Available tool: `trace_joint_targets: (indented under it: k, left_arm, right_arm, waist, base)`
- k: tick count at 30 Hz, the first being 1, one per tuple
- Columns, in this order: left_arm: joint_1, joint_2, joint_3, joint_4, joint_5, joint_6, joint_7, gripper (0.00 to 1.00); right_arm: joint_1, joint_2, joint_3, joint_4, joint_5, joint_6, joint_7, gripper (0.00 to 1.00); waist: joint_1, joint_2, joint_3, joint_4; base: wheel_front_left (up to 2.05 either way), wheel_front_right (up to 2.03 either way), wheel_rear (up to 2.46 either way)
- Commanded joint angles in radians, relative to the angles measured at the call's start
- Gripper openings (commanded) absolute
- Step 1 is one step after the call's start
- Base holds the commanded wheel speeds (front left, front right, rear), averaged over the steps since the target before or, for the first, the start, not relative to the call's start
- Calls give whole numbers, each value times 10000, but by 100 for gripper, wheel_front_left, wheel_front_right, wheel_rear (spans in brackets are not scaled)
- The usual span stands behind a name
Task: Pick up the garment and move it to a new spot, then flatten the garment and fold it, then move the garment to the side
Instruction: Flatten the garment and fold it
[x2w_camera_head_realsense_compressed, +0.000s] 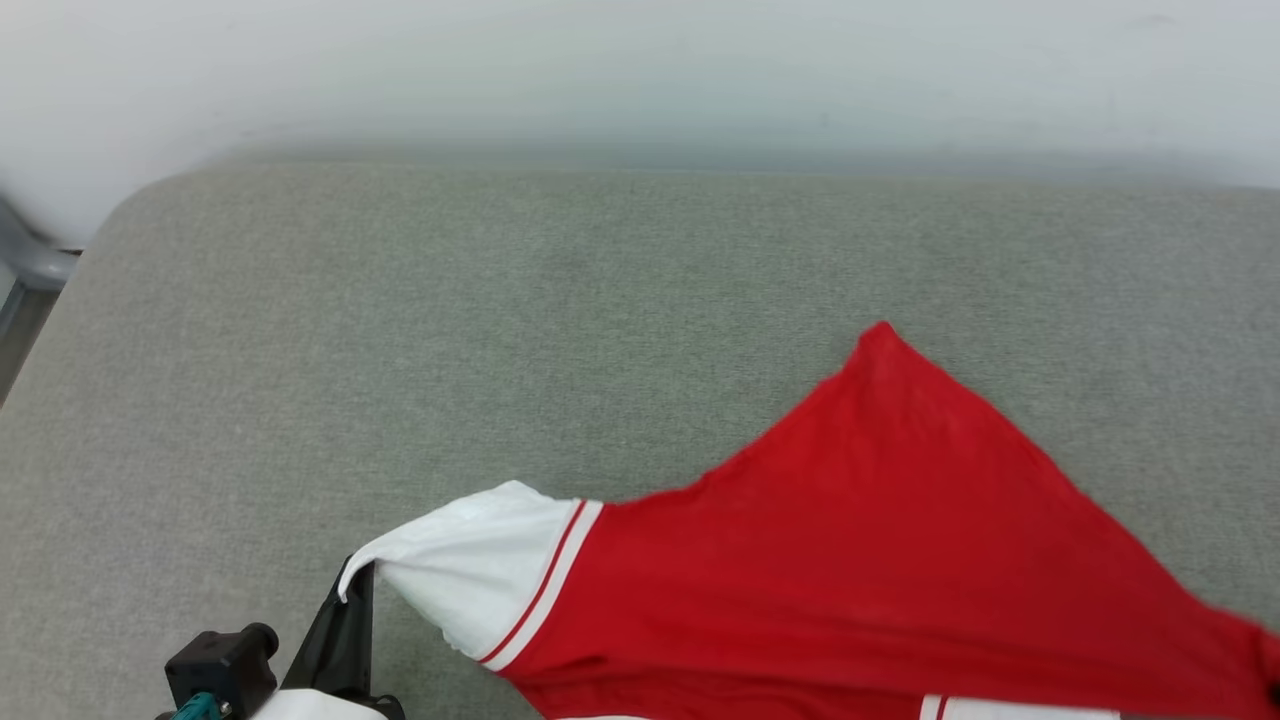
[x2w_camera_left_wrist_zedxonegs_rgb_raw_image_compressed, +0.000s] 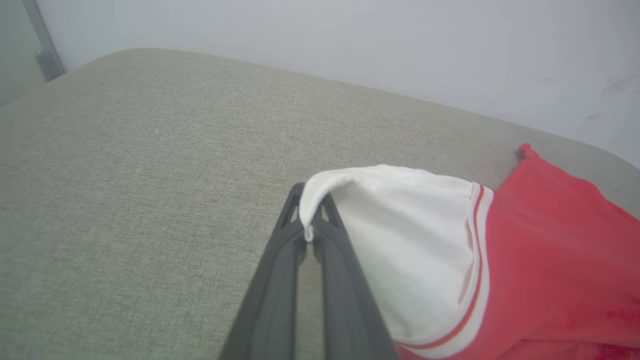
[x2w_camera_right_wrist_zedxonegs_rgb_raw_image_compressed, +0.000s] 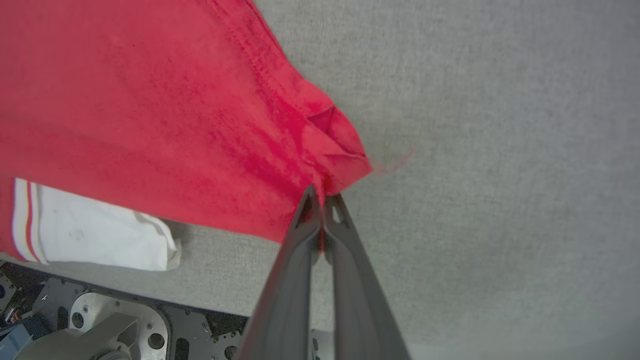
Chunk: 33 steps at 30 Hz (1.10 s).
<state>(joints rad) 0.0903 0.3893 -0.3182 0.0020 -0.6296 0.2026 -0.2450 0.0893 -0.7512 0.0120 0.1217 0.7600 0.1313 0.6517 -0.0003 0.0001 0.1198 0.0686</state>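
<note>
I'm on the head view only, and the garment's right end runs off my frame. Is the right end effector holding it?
Observer: Yes. In the right wrist view the right end effector is shut on a red hemmed corner of the garment.
Operator: And the left? I see dark fingers below the sleeve.
Observer: In the left wrist view the left end effector is shut on the folded edge of the white sleeve.
Operator: Where's the other sleeve?
Observer: The right wrist view shows the second white sleeve sticking out from under the red fabric, close to the near edge of the grey surface.
</note>
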Motion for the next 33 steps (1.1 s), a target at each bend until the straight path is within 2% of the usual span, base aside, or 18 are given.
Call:
trace_joint_targets:
  k: [1, 6, 10, 11, 12, 13, 23, 27, 32, 33]
  left_arm:
    - [80, 40, 29, -54, -63, 35, 24, 0]
    - [124, 101, 26, -121, -37, 93, 77, 0]
    - [0, 117, -32, -100, -23, 72, 108, 0]
    - [-18, 120, -46, -91, -18, 74, 113, 0]
    - [-27, 122, -61, -85, -9, 79, 105, 0]
    - [-25, 126, -72, -79, -2, 84, 107, 0]
    - [-102, 114, -167, -255, 45, 126, 119, 0]
    - [-242, 72, -221, -332, 111, 112, 113, 0]
    - [-561, -15, -332, -393, 185, 47, 84, 0]
    - [-561, -15, -332, -393, 185, 47, 84, 0]
  right_arm:
    - [565, 297, -215, -38, -111, -11, -103, 0]
    - [1517, 1184, -405, 92, -211, -11, -121, 0]
    - [1708, 1620, -327, 323, -292, -11, -160, 0]
    - [1665, 1674, -431, 306, -266, -11, -240, 9]
    - [1584, 1686, -545, 262, -281, -11, -339, 71]
    - [1494, 1647, -623, 182, -350, -11, -429, 100]
    - [175, 991, -1573, -1607, -369, -10, -846, 100]
    - [-823, 597, -1251, -2485, -499, -10, -362, 100]
    - [-2647, 311, 41, -2968, -946, -10, 770, 100]
    - [-2647, 311, 41, -2968, -946, -10, 770, 100]
  waist:
    - [3, -1, -104, -123]
    - [3, -1, -68, -213]
    - [3, -1, -45, -181]
    - [3, -1, -50, -177]
    - [3, -1, -61, -174]
    - [3, -1, -82, -171]
    - [3, -1, -84, 81]
    - [3, -1, 143, 273]
    - [3, -1, 531, 548]
    - [3, -1, 531, 548]
  base:
    - [0, 0, 0]
    - [0, 0, 0]
    - [0, 0, 0]
    - [0, 0, 0]
    - [0, 0, 0]
    - [0, 0, 0]
    - [0, 0, 0]
    - [0, 0, 0]
    - [0, 0, 0]
    - [0, 0, 0]
